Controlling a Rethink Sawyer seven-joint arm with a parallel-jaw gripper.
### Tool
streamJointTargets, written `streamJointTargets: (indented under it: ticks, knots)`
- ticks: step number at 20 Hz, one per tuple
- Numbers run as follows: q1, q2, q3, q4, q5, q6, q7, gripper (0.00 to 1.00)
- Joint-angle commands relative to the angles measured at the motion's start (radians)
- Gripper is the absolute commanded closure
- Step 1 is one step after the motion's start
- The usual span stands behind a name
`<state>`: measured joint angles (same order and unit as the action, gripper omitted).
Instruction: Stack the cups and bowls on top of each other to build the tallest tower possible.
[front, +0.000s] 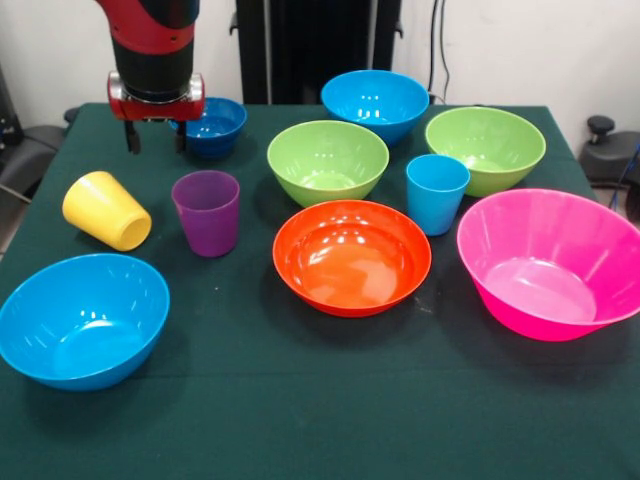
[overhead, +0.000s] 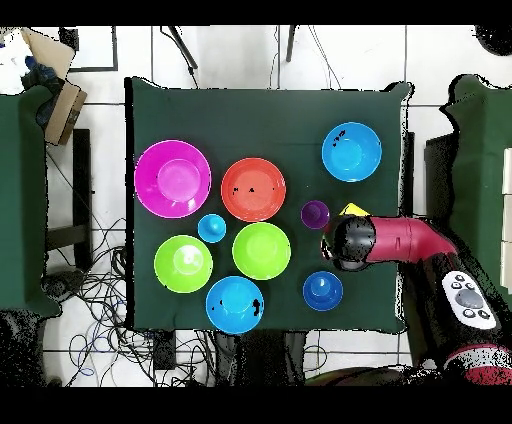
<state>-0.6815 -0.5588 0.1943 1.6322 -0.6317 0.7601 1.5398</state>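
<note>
My gripper (front: 156, 142) hangs open and empty above the table's far left, just behind the yellow cup (front: 106, 210), which lies on its side. The small dark blue bowl (front: 218, 125) sits right beside the gripper. The purple cup (front: 207, 211) and light blue cup (front: 436, 192) stand upright. Single and unstacked are two light blue bowls (front: 82, 318) (front: 375, 103), two green bowls (front: 327, 160) (front: 486, 148), the orange bowl (front: 352, 256) and the pink bowl (front: 550, 262). Overhead, the arm's wrist (overhead: 348, 243) hides the fingers and part of the yellow cup (overhead: 352, 209).
The green cloth table (front: 300, 420) ends close behind the far bowls. Other green cloth tables stand off both sides, and cables lie on the floor (overhead: 100, 300) beside the table. A cardboard box (overhead: 50, 85) sits on a side table.
</note>
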Motion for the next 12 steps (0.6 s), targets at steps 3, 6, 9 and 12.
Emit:
streamJointTargets:
  ticks: [3,6,9,12]
  knots:
    - [-0.001,0.007,0.113,-0.073,0.007,0.125,-0.193,0.0]
    - [-0.004,0.006,0.119,-0.078,0.017,0.135,-0.179,0.0]
    - [-0.007,0.006,0.13,-0.089,0.021,0.154,-0.182,0.0]
    - [-0.006,0.007,0.135,-0.098,0.024,0.167,-0.177,0.0]
